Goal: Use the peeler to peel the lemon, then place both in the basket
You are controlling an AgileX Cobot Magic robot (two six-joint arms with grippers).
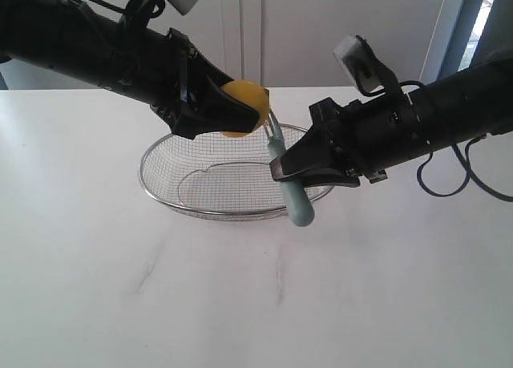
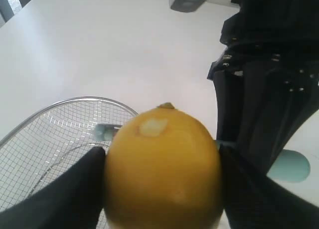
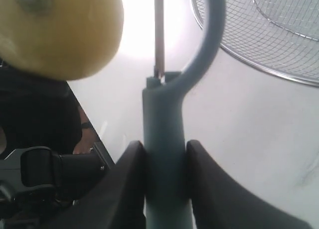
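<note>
Exterior view: left gripper [image 1: 234, 111] clamps the lemon [image 1: 250, 102] above the basket [image 1: 152, 188]; right gripper [image 1: 280, 169] grips the peeler [image 1: 298, 204], handle near-upright, head just beside the lemon.

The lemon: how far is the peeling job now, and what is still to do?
Done: the left gripper holds the lemon, the right gripper the peeler; one small pale patch shows near the nub. In hand: the peeler head sits by the lemon, over the basket. Left: most of the peeling, then both into the basket.
</note>
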